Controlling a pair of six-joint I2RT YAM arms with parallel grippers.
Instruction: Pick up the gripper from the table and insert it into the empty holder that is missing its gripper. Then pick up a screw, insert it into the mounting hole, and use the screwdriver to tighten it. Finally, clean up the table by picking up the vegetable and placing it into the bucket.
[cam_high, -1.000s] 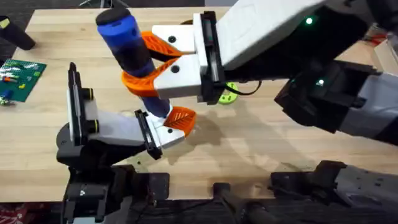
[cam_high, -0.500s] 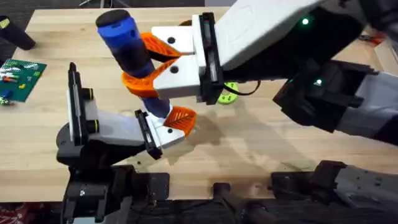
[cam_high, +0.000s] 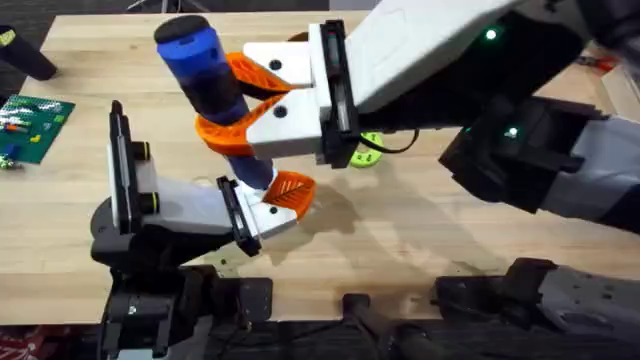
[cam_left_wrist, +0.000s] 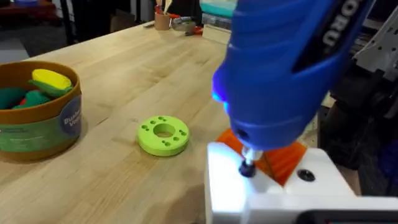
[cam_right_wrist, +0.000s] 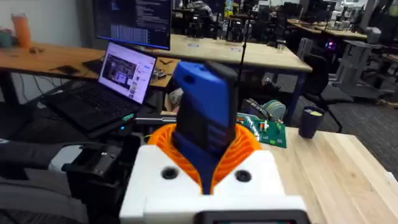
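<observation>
We see the right gripper (cam_high: 235, 105) clamped around the blue screwdriver (cam_high: 205, 75), its orange fingers (cam_high: 225, 132) hugging the barrel, the tool tilted above the wooden table (cam_high: 420, 230). Its tip (cam_left_wrist: 247, 168) sits down on a screw in the left gripper's white finger mount. The left gripper's jaws are shut. The bucket (cam_left_wrist: 37, 112) stands near a green disc (cam_left_wrist: 163, 135).

One screwdriver (cam_high: 210, 75), one bucket (cam_left_wrist: 38, 112)
</observation>
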